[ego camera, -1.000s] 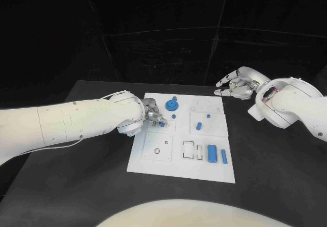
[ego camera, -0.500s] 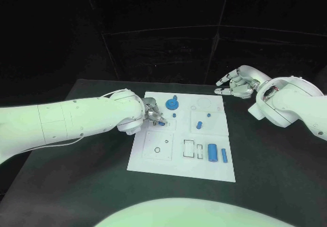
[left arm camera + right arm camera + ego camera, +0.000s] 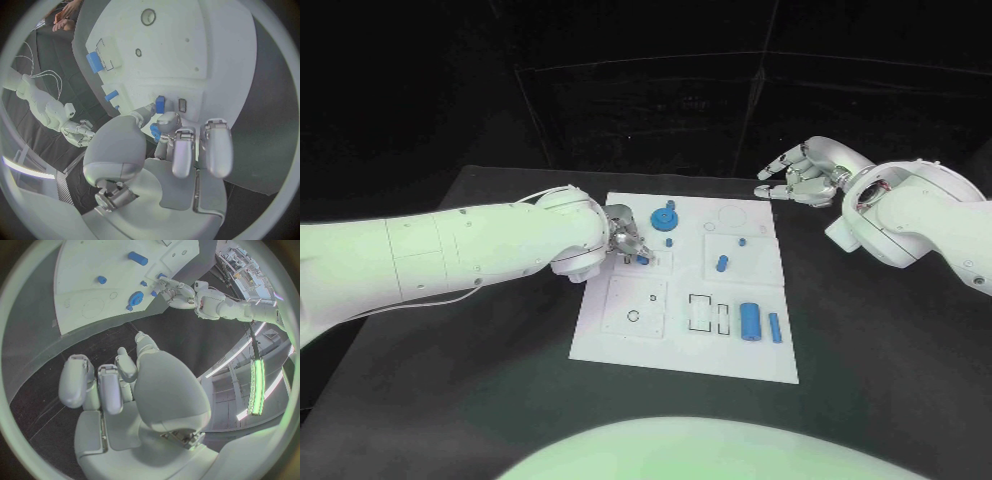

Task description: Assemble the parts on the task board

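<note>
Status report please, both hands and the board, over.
Left hand pinching a small blue part at the task board. Right hand empty, fingers apart, above the table beyond the board's far right corner. Nothing in the way.

Left robot hand (image 3: 626,243) on task board (image 3: 646,340); right robot hand (image 3: 798,179) empty, off board.

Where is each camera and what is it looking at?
Head view: on the robot's head, looking down at the task board, with both arms reaching in.
Left wrist view: behind the left hand, which pinches a small blue part at the board.
Right wrist view: behind the right hand, open above the table near the board's edge.
Shared: all three show the board; the right wrist view also catches the left hand.
</note>
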Controlling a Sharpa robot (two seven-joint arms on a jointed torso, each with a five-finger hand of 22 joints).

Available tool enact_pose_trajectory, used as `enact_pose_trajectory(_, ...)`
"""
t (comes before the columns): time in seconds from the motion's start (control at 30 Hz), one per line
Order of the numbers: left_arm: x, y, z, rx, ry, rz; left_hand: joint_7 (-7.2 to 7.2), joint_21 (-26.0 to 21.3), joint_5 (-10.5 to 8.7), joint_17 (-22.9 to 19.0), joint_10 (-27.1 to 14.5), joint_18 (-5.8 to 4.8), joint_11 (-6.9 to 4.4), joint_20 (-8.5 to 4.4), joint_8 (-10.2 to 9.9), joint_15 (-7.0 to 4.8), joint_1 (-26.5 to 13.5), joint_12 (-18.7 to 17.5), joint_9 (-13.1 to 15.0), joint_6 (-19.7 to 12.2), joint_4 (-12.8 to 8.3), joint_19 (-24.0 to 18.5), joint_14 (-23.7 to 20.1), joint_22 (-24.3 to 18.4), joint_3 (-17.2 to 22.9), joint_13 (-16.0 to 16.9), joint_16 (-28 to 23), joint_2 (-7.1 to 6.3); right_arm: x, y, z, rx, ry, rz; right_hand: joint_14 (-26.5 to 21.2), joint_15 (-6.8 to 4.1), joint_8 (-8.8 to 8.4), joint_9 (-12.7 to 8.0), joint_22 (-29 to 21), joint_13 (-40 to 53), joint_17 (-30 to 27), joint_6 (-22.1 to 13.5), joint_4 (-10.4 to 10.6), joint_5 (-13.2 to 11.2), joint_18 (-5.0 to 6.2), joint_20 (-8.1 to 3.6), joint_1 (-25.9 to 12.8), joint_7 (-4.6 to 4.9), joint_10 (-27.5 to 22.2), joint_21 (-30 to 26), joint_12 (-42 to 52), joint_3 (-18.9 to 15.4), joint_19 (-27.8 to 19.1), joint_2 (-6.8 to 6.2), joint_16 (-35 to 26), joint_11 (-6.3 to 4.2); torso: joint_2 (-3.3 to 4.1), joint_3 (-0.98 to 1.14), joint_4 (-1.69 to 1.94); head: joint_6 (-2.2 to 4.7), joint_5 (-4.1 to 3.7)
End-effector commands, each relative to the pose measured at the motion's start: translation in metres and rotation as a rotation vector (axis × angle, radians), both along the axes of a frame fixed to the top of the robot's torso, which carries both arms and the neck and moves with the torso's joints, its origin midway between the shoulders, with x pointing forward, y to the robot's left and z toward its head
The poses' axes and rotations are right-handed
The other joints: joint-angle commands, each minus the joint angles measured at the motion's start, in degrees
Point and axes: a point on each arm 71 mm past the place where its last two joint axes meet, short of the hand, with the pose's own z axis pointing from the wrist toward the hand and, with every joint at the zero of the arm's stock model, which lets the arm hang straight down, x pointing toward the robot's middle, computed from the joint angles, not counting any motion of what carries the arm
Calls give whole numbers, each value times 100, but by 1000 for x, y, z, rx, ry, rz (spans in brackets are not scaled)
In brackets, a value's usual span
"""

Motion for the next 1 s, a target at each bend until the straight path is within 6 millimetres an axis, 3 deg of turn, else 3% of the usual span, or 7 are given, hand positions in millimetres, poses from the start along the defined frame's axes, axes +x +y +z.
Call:
enact_pose_trajectory(0.03, -2, -3, -3, 10, 33, -21, -49, -22, -11, 1509, 50, -106, -6, -17, 34, -20, -64, 30, 13, 7, -687, 155, 616, 67, 743, 14, 18, -7, 0, 1, 2, 1, -8, 3, 368, -44, 39, -6, -8, -6, 540, 33, -4, 25, 102, -8, -8, -18, 7, -27, 4, -29, -26, 35, -7, -22, 3, 5, -6, -4, 0)
enact_pose_trajectory(0.5, 0, -7, -4, 18, 57, -39, -109, 23, -56, 1509, 114, -123, -56, -56, 139, -61, -331, 154, 102, 105, -377, 186, 616, 157, 468, 119, 18, 42, 1, 2, 2, 1, -8, 5, 368, -43, 41, -7, -15, -8, 538, 32, 4, 35, 103, -8, -16, -18, 4, -32, 2, -34, -29, 38, -9, -22, -2, 2, -2, -24, -18)
enact_pose_trajectory(1.0, 4, -6, -4, 16, 45, -24, -148, 101, -74, 1509, 199, -147, -90, -82, 209, -90, -518, 300, 154, 175, -196, 231, 616, 285, 251, 250, 18, 33, 1, 4, 1, 1, -9, 8, 368, -43, 41, -7, -15, -8, 538, 32, 4, 35, 103, -8, -16, -18, 4, -32, 2, -34, -29, 38, -9, -22, -3, 0, 1, -31, -32)
